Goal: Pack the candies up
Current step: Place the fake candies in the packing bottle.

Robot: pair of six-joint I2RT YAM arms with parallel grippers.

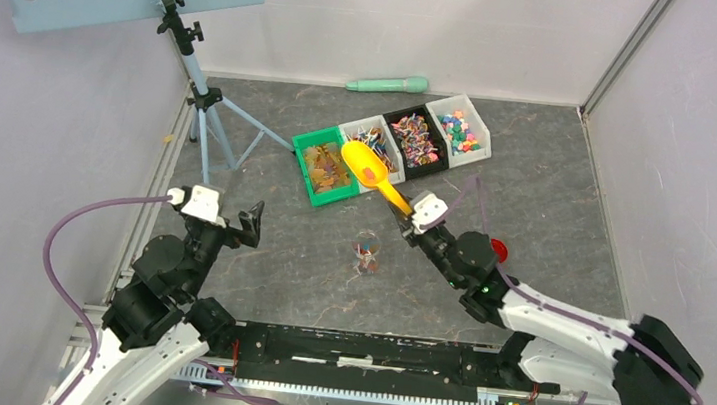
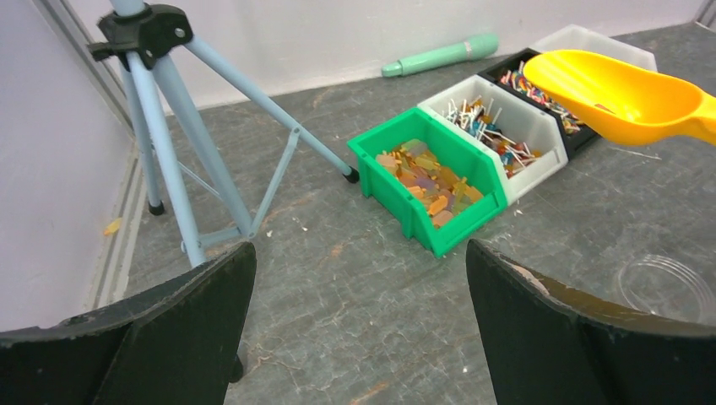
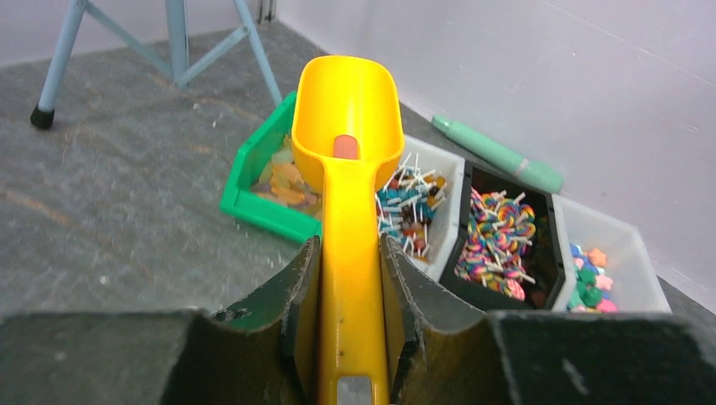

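The candies lie sorted in a row of bins: golden-brown ones in a green bin [image 1: 326, 167], stick sweets in a white bin [image 1: 377, 142], swirled ones in a black bin [image 1: 415, 138], mixed colours in the far white bin [image 1: 459, 130]. My right gripper [image 3: 349, 246] is shut on the handle of a yellow scoop [image 3: 348, 110], whose bowl hangs over the green and white bins with one reddish candy [image 3: 344, 145] in it. A small clear jar [image 1: 365, 254] holding a few candies stands mid-table. My left gripper [image 2: 359, 257] hovers open at the left, nothing between its fingers.
A blue tripod [image 1: 200, 95] carrying a perforated board stands at the back left, close to my left arm. A mint-green tube [image 1: 387, 85] lies by the back wall. A red round lid [image 1: 500, 248] sits beside my right arm.
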